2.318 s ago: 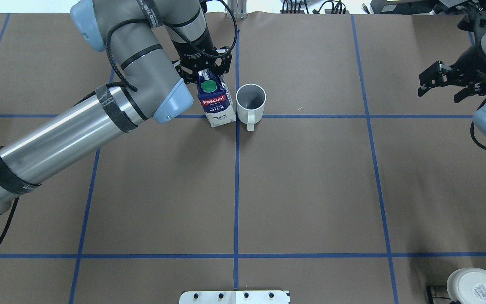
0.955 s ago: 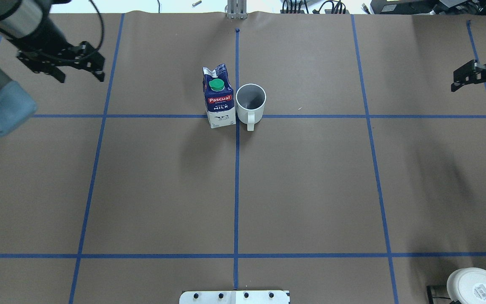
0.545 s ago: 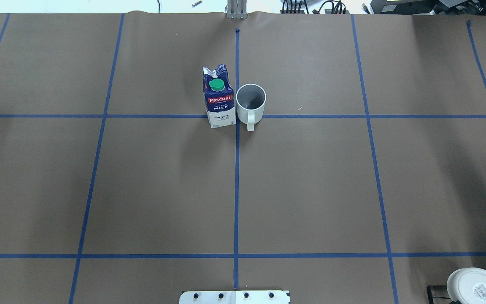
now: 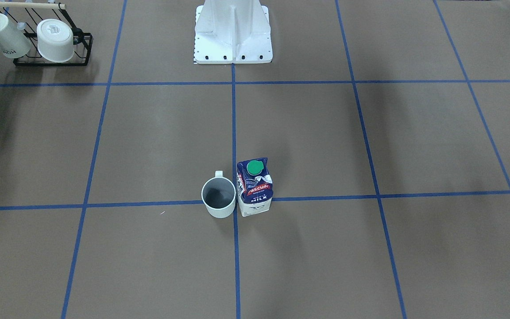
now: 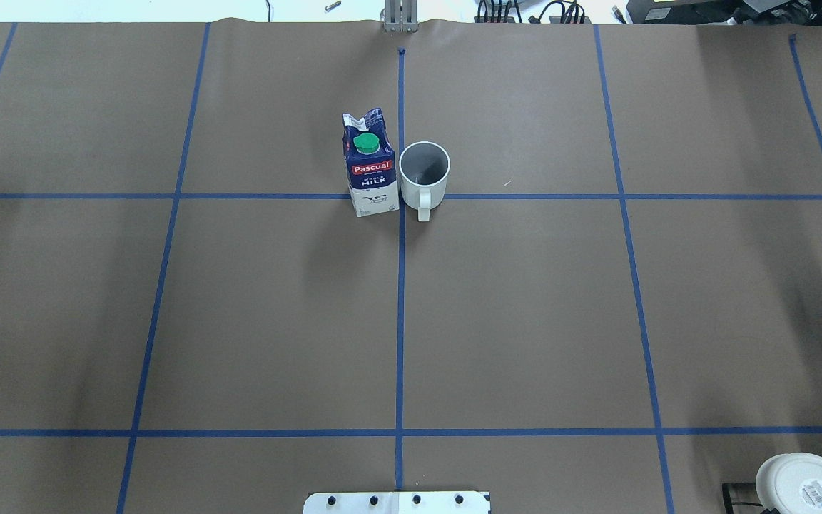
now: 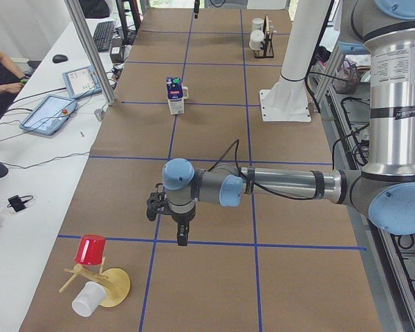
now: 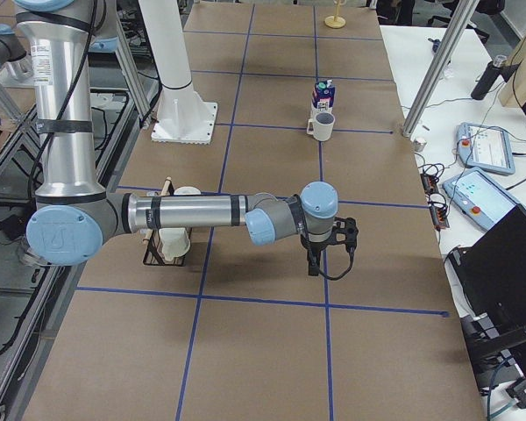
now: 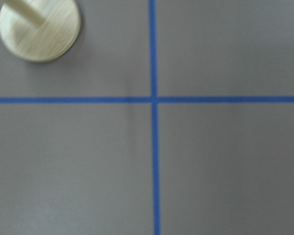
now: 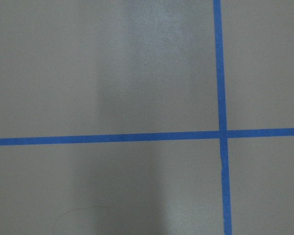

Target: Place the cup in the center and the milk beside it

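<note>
The white cup stands upright at the crossing of the centre tape lines, handle toward the robot. The milk carton stands upright right beside it, on the robot's left, nearly touching. Both also show in the front view, the cup and the milk. Both arms are far from them. The left gripper hangs over the table's left end. The right gripper hangs over the right end. Both are open.
A black rack with white cups stands at the robot's right. A squat white cup lies there. A red cup and a wooden stand sit at the left end. The robot base is at the table's near edge.
The left gripper has let go of the milk and moved away left, out of the overhead view. The right arm has drawn back to the right. Milk and cup have not moved.
</note>
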